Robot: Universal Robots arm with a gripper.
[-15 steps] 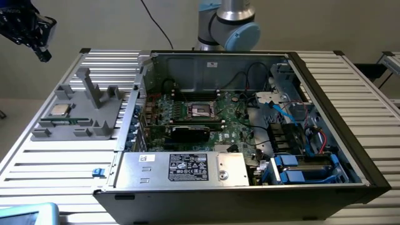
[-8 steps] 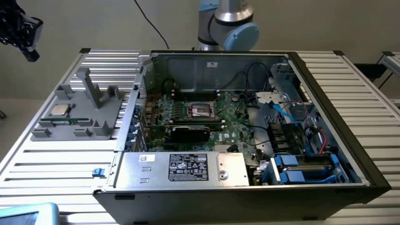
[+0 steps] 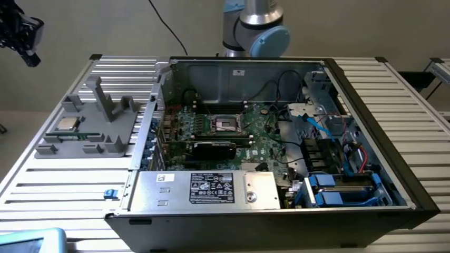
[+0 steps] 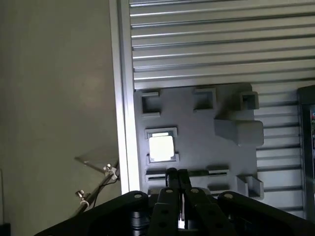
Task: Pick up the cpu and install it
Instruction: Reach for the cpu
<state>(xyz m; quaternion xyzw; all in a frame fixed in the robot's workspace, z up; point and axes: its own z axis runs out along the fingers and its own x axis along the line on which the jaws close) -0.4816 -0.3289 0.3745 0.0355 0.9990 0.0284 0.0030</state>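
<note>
The cpu [image 3: 67, 124], a small silvery square chip, lies in a recess of the grey holder block [image 3: 105, 142] on the slatted table, at the exterior view's left of the open computer case. In the wrist view the cpu [image 4: 161, 148] shines bright on the same holder [image 4: 197, 132], a short way beyond my fingertips. My gripper [image 3: 31, 59] hangs high above the grey holder block, well clear of the chip. Its black fingers are shut with nothing between them; seen from the wrist, the gripper [image 4: 177, 175] looks down over the holder's edge.
The open case holds the motherboard with its black socket frame [image 3: 228, 124] near the middle. A silver labelled power supply [image 3: 204, 188] fills the case's near side, and blue drive bays [image 3: 338, 192] sit at the right. The arm's base [image 3: 254, 31] stands behind the case.
</note>
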